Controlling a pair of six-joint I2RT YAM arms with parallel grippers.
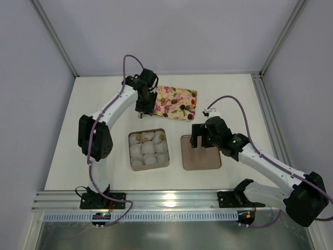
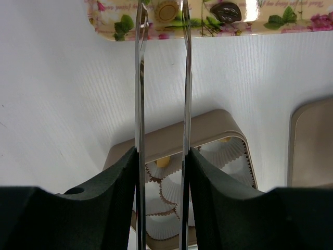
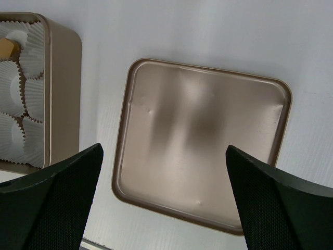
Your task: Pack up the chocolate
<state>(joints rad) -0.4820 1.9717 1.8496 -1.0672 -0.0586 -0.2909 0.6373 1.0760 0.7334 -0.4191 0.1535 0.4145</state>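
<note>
White table [image 1: 229, 86] within grey walls [image 1: 171, 36] bears chocolate [image 2: 229, 11] on tray [image 2: 312, 21]

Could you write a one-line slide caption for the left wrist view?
Left gripper, partly open, framing a tan-gold chocolate on the floral tray; box of paper cups in the foreground.

The white table [image 1: 234, 94] carries three things: a flat floral-patterned rectangular tray [image 1: 188, 95] toward the far edge, and, nearer the front edge, a square tan box [image 1: 150, 169] with a shallow square brown lid [image 1: 201, 152] just to its right.
</note>
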